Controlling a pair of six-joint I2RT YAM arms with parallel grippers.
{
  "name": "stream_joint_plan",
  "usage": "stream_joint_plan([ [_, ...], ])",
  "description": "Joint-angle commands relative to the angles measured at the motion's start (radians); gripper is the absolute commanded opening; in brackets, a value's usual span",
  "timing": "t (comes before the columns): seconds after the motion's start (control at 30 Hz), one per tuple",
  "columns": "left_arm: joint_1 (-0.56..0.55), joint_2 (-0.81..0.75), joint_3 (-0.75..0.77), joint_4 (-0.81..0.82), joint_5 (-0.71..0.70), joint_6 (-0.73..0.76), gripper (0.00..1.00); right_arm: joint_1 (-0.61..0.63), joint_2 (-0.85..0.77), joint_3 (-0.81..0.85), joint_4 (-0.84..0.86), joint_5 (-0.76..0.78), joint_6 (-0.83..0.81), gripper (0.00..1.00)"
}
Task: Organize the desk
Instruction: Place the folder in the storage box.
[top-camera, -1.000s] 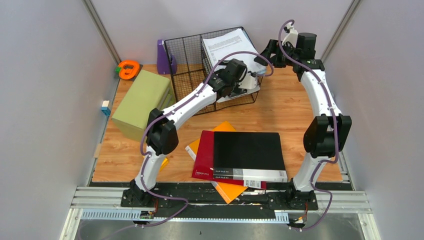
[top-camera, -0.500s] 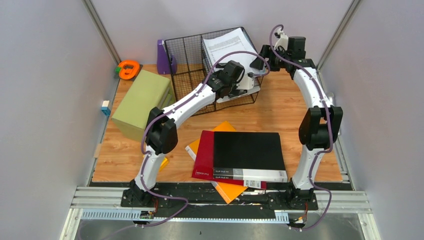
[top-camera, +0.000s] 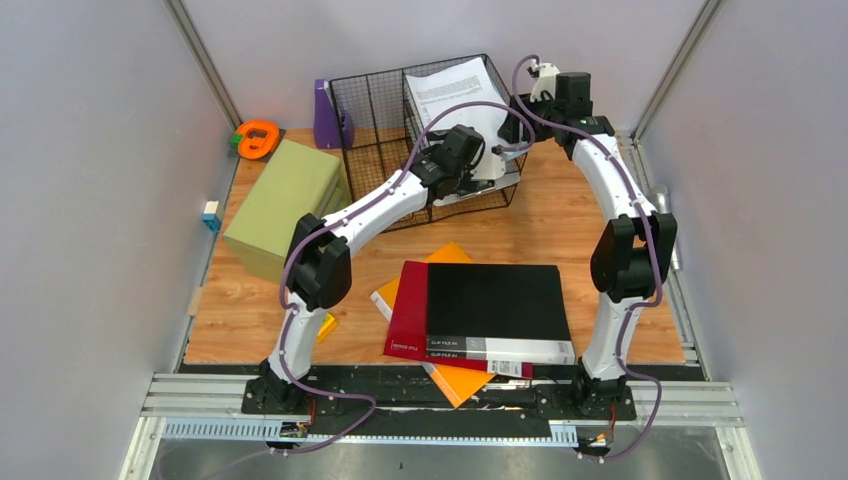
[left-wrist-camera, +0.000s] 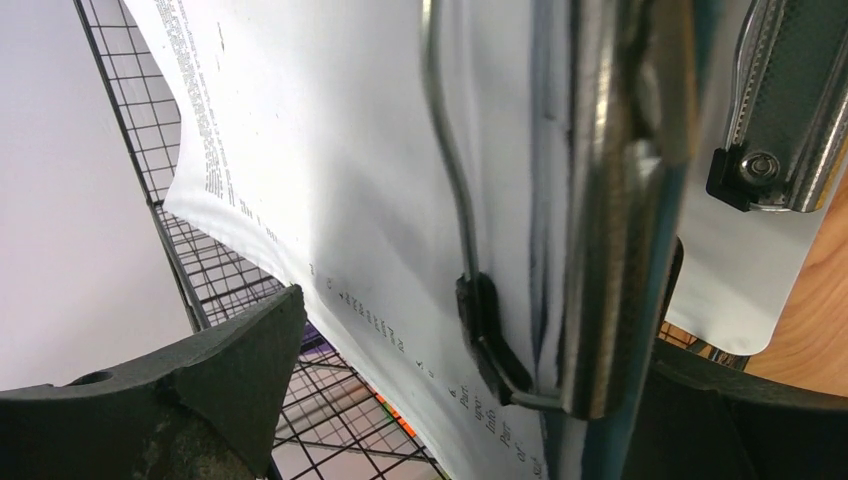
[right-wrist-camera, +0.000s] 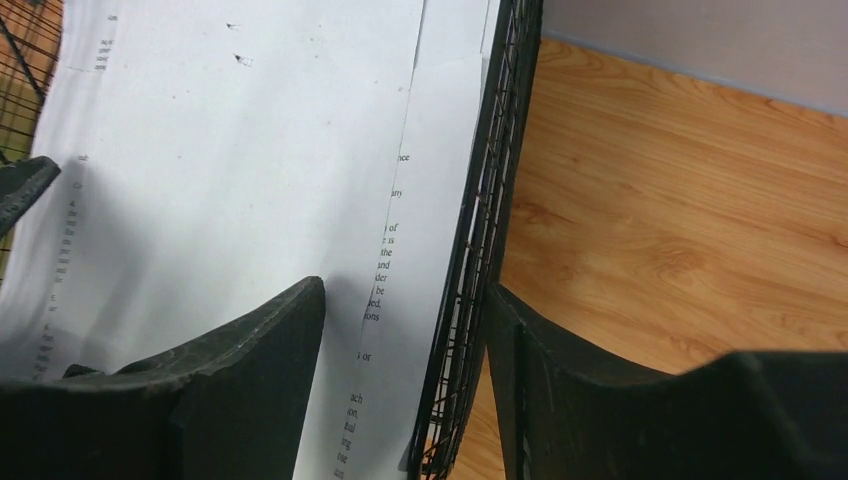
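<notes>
Here my left gripper gapes wide around the clipboard in the wire basket at the far edge of the desk. My right gripper, jaws apart, straddles the basket's wall and the paper.

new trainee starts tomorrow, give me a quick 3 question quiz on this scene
1. True or false: the black folder lies on top of the red folder.
2. What stands between the right gripper's fingers? A) the wire basket's wall B) a stapler C) nothing
3. What colour is the box left of the basket?

Key: 1 true; 2 A; 3 green
</notes>
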Motion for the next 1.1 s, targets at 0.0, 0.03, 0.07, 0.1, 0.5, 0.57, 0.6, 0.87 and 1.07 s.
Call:
stream_joint_plan([
  [0.0,0.015,-0.058,-0.024,-0.004,0.059,-0.044,1.0,0.021,0.031,-0.028,-0.062,0.15,-0.109,0.59],
  [0.03,0.018,-0.059,-0.025,-0.006,0.062,-0.048,1.0,0.025,0.031,-0.034,-0.062,0.163,-0.117,0.59],
  [0.07,0.021,-0.063,-0.025,-0.012,0.068,-0.049,1.0,0.03,0.032,-0.038,-0.061,0.174,-0.125,0.59],
  [0.1,0.022,-0.064,-0.027,-0.015,0.07,-0.052,1.0,0.036,0.035,-0.04,-0.061,0.191,-0.133,0.59],
  [0.5,0.052,-0.102,-0.052,-0.045,0.093,-0.047,1.0,0.085,0.04,-0.004,-0.086,0.35,-0.24,0.79],
  [0.57,0.056,-0.106,-0.053,-0.052,0.098,-0.052,1.0,0.086,0.033,0.034,-0.099,0.337,-0.233,0.8],
  [0.6,0.057,-0.107,-0.053,-0.054,0.098,-0.054,1.0,0.084,0.028,0.056,-0.106,0.328,-0.228,0.8],
  [0.87,0.065,-0.127,-0.074,-0.061,0.119,-0.086,0.99,0.083,0.039,0.235,-0.14,0.271,-0.158,0.81],
  [1.07,0.067,-0.135,-0.084,-0.062,0.127,-0.104,0.99,0.082,0.101,0.292,-0.143,0.282,-0.141,0.81],
])
